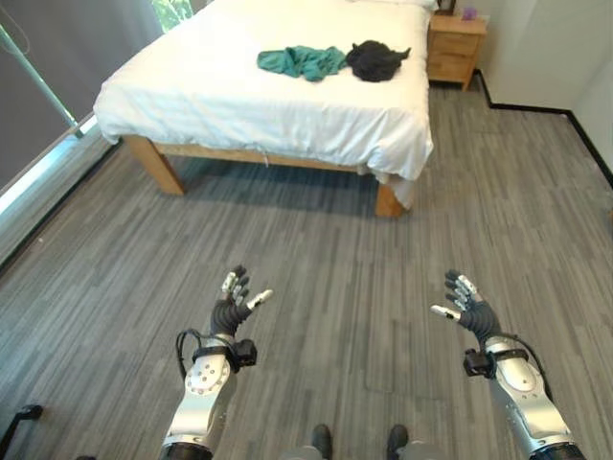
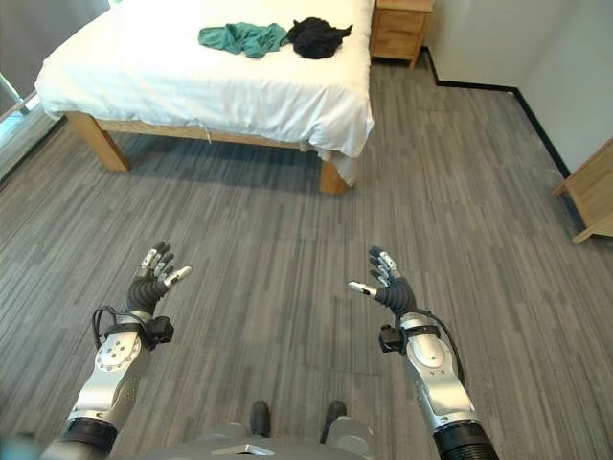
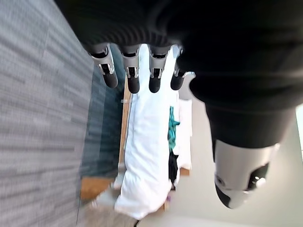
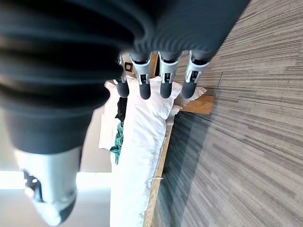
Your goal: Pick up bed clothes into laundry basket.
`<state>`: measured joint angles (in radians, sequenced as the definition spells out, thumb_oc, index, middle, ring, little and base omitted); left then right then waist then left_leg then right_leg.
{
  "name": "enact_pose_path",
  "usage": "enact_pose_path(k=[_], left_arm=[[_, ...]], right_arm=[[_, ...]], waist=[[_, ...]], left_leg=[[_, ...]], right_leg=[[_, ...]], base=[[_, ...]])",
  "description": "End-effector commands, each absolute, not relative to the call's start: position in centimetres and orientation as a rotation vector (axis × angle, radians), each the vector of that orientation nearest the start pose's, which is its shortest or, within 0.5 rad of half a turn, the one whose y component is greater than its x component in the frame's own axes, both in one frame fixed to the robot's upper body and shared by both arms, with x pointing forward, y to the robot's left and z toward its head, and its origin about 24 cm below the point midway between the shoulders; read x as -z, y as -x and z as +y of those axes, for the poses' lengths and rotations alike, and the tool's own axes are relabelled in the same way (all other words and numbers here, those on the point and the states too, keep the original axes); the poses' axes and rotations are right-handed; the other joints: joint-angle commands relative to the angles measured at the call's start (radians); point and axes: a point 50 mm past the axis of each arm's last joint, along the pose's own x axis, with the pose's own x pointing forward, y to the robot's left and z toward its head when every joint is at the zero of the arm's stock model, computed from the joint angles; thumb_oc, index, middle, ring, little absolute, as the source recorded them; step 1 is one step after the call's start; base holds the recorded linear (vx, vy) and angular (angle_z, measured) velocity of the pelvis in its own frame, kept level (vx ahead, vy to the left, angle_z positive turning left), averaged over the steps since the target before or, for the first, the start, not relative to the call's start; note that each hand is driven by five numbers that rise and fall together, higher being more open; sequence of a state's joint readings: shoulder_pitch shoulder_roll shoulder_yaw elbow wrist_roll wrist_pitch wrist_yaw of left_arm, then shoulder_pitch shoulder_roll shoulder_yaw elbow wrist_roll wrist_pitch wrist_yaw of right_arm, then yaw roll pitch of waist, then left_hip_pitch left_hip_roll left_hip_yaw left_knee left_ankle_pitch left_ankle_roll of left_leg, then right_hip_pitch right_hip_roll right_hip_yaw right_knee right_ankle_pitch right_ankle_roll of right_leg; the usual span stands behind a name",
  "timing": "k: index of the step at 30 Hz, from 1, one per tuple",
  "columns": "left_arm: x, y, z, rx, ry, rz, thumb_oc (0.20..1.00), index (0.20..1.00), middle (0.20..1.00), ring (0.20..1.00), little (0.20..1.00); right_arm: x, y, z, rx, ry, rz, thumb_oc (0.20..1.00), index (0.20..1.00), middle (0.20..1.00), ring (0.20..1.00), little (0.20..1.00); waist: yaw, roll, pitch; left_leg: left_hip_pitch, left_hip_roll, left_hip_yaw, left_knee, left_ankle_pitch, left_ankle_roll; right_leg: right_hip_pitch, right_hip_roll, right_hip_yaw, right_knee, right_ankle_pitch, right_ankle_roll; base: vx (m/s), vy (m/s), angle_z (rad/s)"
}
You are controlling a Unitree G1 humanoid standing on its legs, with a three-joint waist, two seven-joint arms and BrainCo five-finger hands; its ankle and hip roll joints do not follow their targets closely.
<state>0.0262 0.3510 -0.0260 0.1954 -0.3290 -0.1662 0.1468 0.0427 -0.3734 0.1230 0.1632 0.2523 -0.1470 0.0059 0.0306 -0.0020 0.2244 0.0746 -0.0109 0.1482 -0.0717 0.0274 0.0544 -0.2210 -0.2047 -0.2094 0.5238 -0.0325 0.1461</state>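
Observation:
A teal garment [image 1: 302, 61] and a black garment [image 1: 376, 59] lie crumpled side by side on the white bed [image 1: 239, 91], far ahead of me across the floor. Both show small past the fingers in the wrist views, teal garment [image 3: 172, 130] and black garment [image 4: 121, 108]. My left hand [image 1: 233, 299] hovers open over the grey floor at the lower left. My right hand [image 1: 466, 305] hovers open at the lower right. Neither holds anything, and both are well short of the bed.
A wooden nightstand [image 1: 456, 48] stands right of the bed's head. A second piece of wooden furniture [image 2: 592, 196] stands at the right wall. Grey plank flooring [image 1: 335, 249] stretches between me and the bed. A window wall with a curtain [image 1: 43, 86] runs along the left.

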Motion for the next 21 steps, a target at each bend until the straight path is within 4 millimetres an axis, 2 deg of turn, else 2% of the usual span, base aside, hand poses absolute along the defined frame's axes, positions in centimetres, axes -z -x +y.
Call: enact_pose_path(k=[1,2,3,4,5,7,9,10,12,13,14,15,16,17,18,19,20,21], left_arm=[[-6.0,-25.2,24.6,-0.213,-0.118,-0.140,1.000,1.000,1.000,1.000,1.000],[-6.0,-25.2,24.6,-0.213,-0.117,-0.140,1.000,1.000,1.000,1.000,1.000],[-6.0,-25.0,24.7,-0.214,-0.113,-0.147,1.000,1.000,1.000,1.000,1.000],[-6.0,-25.0,24.7,-0.211,-0.114,-0.144,1.000,1.000,1.000,1.000,1.000],[-5.9,-25.0,24.6,-0.209,-0.114,-0.144,1.000,1.000,1.000,1.000,1.000],[-5.6,-25.0,24.4,-0.198,-0.098,-0.133,1.000,1.000,1.000,1.000,1.000],[-5.4,-24.9,24.2,-0.188,-0.109,-0.126,1.000,1.000,1.000,1.000,1.000],[-5.4,-24.9,24.2,-0.185,-0.112,-0.127,1.000,1.000,1.000,1.000,1.000],[-5.3,-24.5,24.2,-0.178,-0.121,-0.123,1.000,1.000,1.000,1.000,1.000],[-5.4,-24.4,24.4,-0.196,-0.108,-0.129,1.000,1.000,1.000,1.000,1.000],[-5.5,-24.3,24.7,-0.232,-0.039,-0.141,1.000,1.000,1.000,1.000,1.000],[-5.5,-24.3,24.8,-0.232,-0.039,-0.142,1.000,1.000,1.000,1.000,1.000],[-5.7,-24.3,24.9,-0.245,-0.017,-0.150,1.000,1.000,1.000,1.000,1.000],[-6.4,-24.5,25.3,-0.241,-0.016,-0.175,1.000,1.000,1.000,1.000,1.000],[-6.3,-24.6,25.4,-0.253,-0.018,-0.164,1.000,1.000,1.000,1.000,1.000],[-6.3,-24.8,25.3,-0.253,0.006,-0.169,1.000,1.000,1.000,1.000,1.000],[-6.3,-24.9,24.8,-0.237,0.046,-0.171,1.000,1.000,1.000,1.000,1.000],[-6.1,-24.8,24.6,-0.227,0.083,-0.172,1.000,1.000,1.000,1.000,1.000]], right_arm=[[-4.4,-25.1,-19.6,-0.084,0.085,-0.072,1.000,1.000,1.000,1.000,1.000],[-4.4,-25.1,-19.6,-0.084,0.085,-0.072,1.000,1.000,1.000,1.000,1.000],[-4.0,-24.7,-20.1,-0.070,0.072,-0.055,1.000,1.000,1.000,1.000,1.000],[-3.9,-24.5,-20.3,-0.064,0.073,-0.050,1.000,1.000,1.000,1.000,1.000],[-3.6,-24.3,-20.5,-0.056,0.065,-0.039,1.000,1.000,1.000,1.000,1.000],[-3.4,-23.9,-20.6,-0.056,0.059,-0.026,1.000,1.000,1.000,1.000,1.000],[-3.4,-23.7,-20.8,-0.063,0.057,-0.023,1.000,1.000,1.000,1.000,1.000],[-3.5,-23.6,-20.9,-0.069,0.062,-0.022,1.000,1.000,1.000,1.000,1.000],[-3.7,-23.6,-21.2,-0.078,0.078,-0.026,1.000,1.000,1.000,1.000,1.000],[-4.1,-23.9,-21.5,-0.074,0.089,-0.044,1.000,1.000,1.000,1.000,1.000],[-4.8,-24.5,-21.7,-0.062,0.083,-0.070,1.000,1.000,1.000,1.000,1.000],[-4.8,-24.5,-21.7,-0.062,0.083,-0.070,1.000,1.000,1.000,1.000,1.000],[-5.1,-24.6,-21.7,-0.052,0.067,-0.086,1.000,1.000,1.000,1.000,1.000],[-5.7,-24.6,-22.2,-0.039,0.036,-0.113,1.000,1.000,1.000,1.000,1.000],[-5.6,-24.6,-22.5,-0.027,0.065,-0.099,1.000,1.000,1.000,1.000,1.000],[-5.8,-24.6,-22.9,-0.018,0.086,-0.103,1.000,1.000,1.000,1.000,1.000],[-5.9,-24.6,-23.2,-0.012,0.100,-0.096,1.000,1.000,1.000,1.000,1.000],[-6.0,-24.4,-23.4,-0.008,0.092,-0.100,1.000,1.000,1.000,1.000,1.000]], waist=[[-0.008,-0.019,0.017],[-0.009,-0.017,0.018],[-0.040,-0.022,0.021],[-0.049,-0.028,0.021],[-0.068,-0.038,0.019],[-0.091,-0.036,0.012],[-0.107,-0.030,0.000],[-0.113,-0.027,-0.006],[-0.113,-0.017,-0.022],[-0.113,-0.006,-0.030],[-0.112,0.014,-0.031],[-0.115,0.011,-0.032],[-0.111,0.000,-0.025],[-0.085,-0.048,0.023],[-0.062,-0.058,0.042],[-0.054,-0.061,0.051],[-0.041,-0.062,0.053],[-0.028,-0.055,0.053]], left_leg=[[0.077,-0.002,-0.048,0.064,-0.128,-0.008],[0.081,0.000,-0.050,0.062,-0.129,-0.009],[0.133,0.008,-0.081,0.054,-0.156,-0.029],[0.150,0.006,-0.092,0.049,-0.163,-0.037],[0.178,0.005,-0.113,0.047,-0.167,-0.047],[0.225,0.019,-0.134,0.025,-0.178,-0.065],[0.267,0.033,-0.156,0.019,-0.189,-0.076],[0.285,0.038,-0.174,0.022,-0.193,-0.081],[0.294,0.060,-0.188,0.073,-0.182,-0.102],[0.293,0.080,-0.196,0.123,-0.137,-0.121],[0.217,0.132,-0.173,0.342,0.021,-0.190],[0.211,0.129,-0.178,0.343,0.025,-0.191],[0.139,0.146,-0.153,0.482,0.098,-0.205],[-0.054,0.207,-0.072,0.824,0.176,-0.169],[-0.113,0.216,-0.055,0.866,0.165,-0.160],[-0.167,0.270,-0.003,0.823,0.160,-0.161],[-0.219,0.295,0.041,0.769,0.148,-0.168],[-0.241,0.301,0.054,0.700,0.141,-0.178]], right_leg=[[0.002,-0.007,0.024,-0.084,0.119,0.035],[0.006,-0.006,0.022,-0.083,0.116,0.035],[-0.026,0.027,0.033,-0.249,0.111,0.034],[-0.033,0.039,0.048,-0.304,0.121,0.040],[-0.057,0.067,0.081,-0.405,0.155,0.048],[-0.078,0.094,0.080,-0.534,0.214,0.066],[-0.089,0.102,0.057,-0.570,0.244,0.076],[-0.087,0.098,0.059,-0.545,0.250,0.074],[-0.065,0.089,0.030,-0.514,0.254,0.054],[-0.070,0.098,0.024,-0.480,0.235,0.033],[-0.030,0.122,0.000,-0.424,0.173,-0.016],[-0.033,0.117,-0.001,-0.424,0.174,-0.017],[0.011,0.117,-0.016,-0.422,0.151,-0.042],[0.134,0.138,-0.020,-0.439,0.064,-0.127],[0.172,0.152,-0.008,-0.444,0.050,-0.138],[0.207,0.151,-0.027,-0.454,0.033,-0.136],[0.248,0.152,-0.032,-0.467,0.018,-0.132],[0.277,0.150,-0.033,-0.480,0.008,-0.123]], base=[[0.29,-0.011,0.10],[0.37,-0.103,0.26],[0.37,-0.120,0.16],[0.54,-0.173,0.27],[0.43,-0.112,0.35],[0.46,-0.111,0.55],[0.46,-0.125,0.51],[0.44,-0.152,0.43],[0.42,-0.180,0.73],[0.54,-0.288,0.78],[0.40,-0.233,0.44],[0.36,-0.263,0.41],[0.45,-0.547,0.24],[0.58,-0.653,0.14],[0.59,-0.640,0.29],[0.41,-0.244,0.17],[0.44,-0.142,-0.01],[0.43,-0.040,-0.44]])
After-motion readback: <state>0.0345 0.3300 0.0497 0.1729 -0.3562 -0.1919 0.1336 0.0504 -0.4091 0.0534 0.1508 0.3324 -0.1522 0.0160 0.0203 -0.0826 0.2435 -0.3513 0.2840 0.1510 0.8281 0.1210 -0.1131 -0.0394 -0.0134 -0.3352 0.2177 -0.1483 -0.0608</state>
